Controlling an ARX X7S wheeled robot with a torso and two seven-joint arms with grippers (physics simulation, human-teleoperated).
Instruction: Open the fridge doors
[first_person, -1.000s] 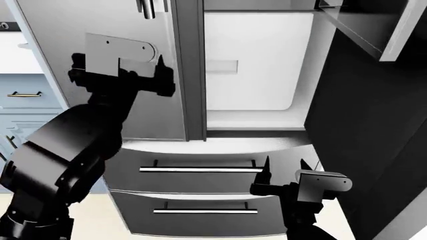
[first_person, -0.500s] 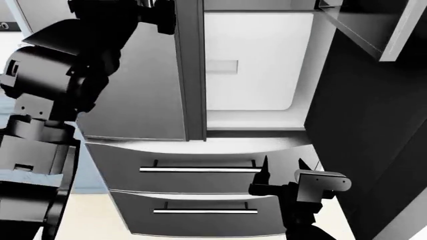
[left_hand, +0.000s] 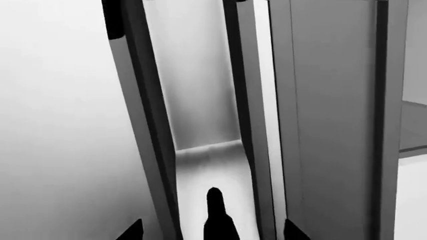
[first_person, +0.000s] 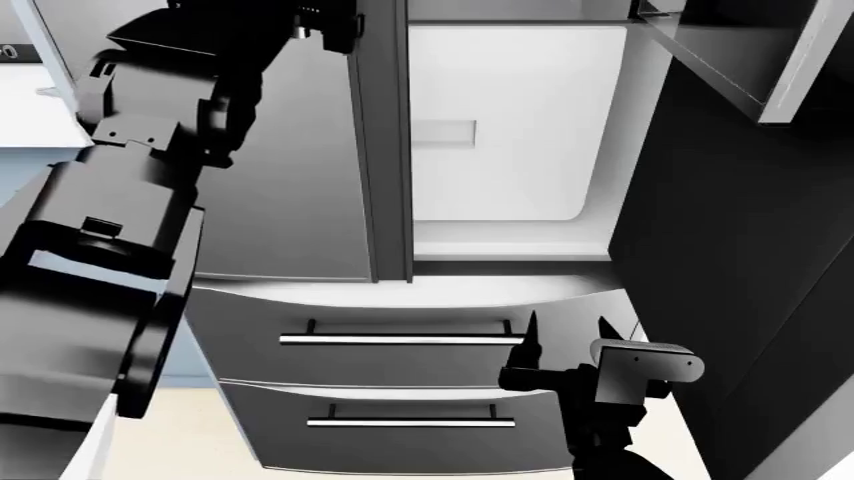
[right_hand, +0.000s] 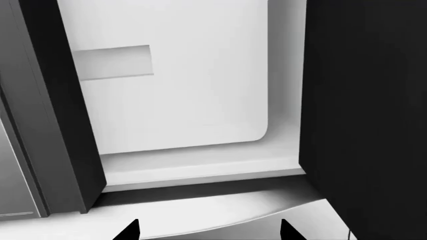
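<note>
In the head view the fridge fills the frame. Its right door (first_person: 721, 250) stands swung wide open at about 3 o'clock, showing its dark inner side, and the white interior (first_person: 514, 130) lies exposed between 12 and 1 o'clock. The left door (first_person: 300, 170) is closed, its brushed-steel face flush with the dark centre edge. Below both, toward 6 o'clock, sit two wide steel drawers (first_person: 400, 375) with horizontal bar handles.

The left arm (first_person: 134, 200) reaches up toward 11 o'clock, and the left gripper (first_person: 327, 20) sits at the handle of the left door near the centre seam. The left wrist view shows its dark fingertips (left_hand: 217, 215) spread apart, with vertical steel bars, probably the door handles, running between and beside them; nothing is clamped.

The right gripper (first_person: 567, 335) hangs low at about 5 o'clock, in front of the upper drawer and just beside the open door's lower edge. Its fingers point upward and stand apart, empty. The right wrist view looks into the white interior (right_hand: 173, 90), with the dark open door (right_hand: 367, 115) alongside.
</note>
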